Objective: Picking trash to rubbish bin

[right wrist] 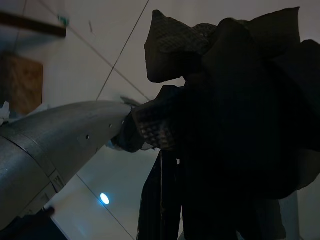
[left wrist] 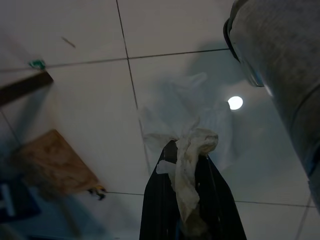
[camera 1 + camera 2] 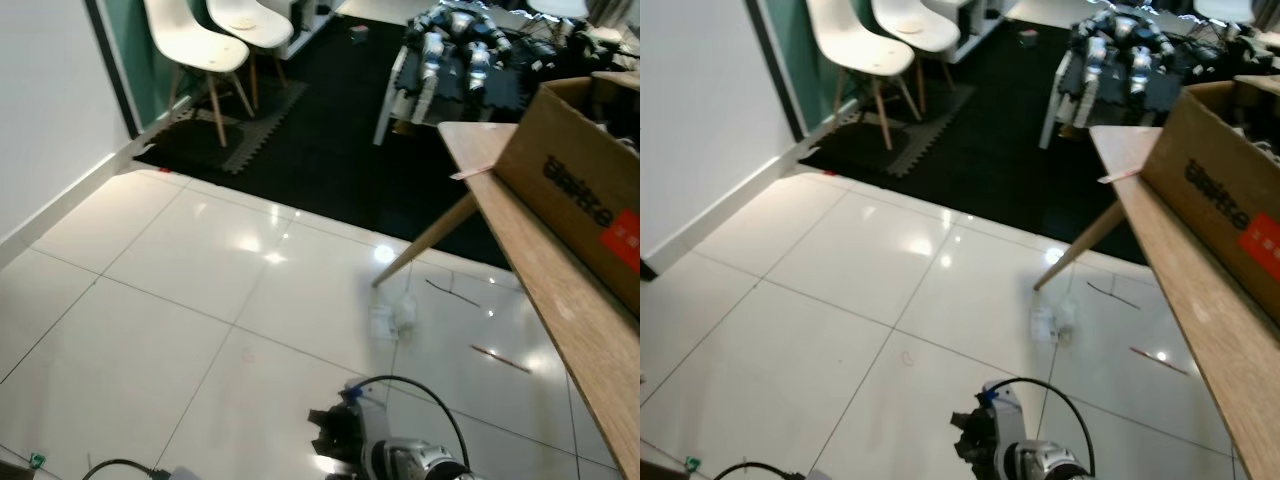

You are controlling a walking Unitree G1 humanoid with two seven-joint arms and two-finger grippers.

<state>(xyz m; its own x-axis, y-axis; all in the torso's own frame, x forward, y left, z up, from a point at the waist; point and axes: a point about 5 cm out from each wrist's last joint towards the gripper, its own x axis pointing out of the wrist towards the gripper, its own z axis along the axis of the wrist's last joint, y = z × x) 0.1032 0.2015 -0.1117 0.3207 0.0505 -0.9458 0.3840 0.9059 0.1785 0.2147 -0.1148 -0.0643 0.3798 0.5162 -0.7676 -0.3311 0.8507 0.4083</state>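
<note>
My left gripper (image 2: 187, 156) is shut on a crumpled white paper wad (image 2: 192, 150), which hangs over its black fingers above the tiled floor. In the right wrist view, my right gripper (image 1: 172, 165) is shut on a dark crumpled wrapper (image 1: 230, 90). The same dark bundle (image 3: 335, 432) shows at the end of my silver right arm (image 3: 415, 460), low over the floor. More trash lies on the tiles by the table leg: a crumpled clear plastic piece (image 3: 392, 318).
A wooden table (image 3: 560, 290) with a cardboard box (image 3: 585, 190) runs along the right. Two thin sticks (image 3: 498, 358) lie on the floor under it. Behind are a black mat (image 3: 330, 140), two white chairs (image 3: 200, 50) and a parked robot (image 3: 455, 50). A white wall (image 3: 50, 100) stands left.
</note>
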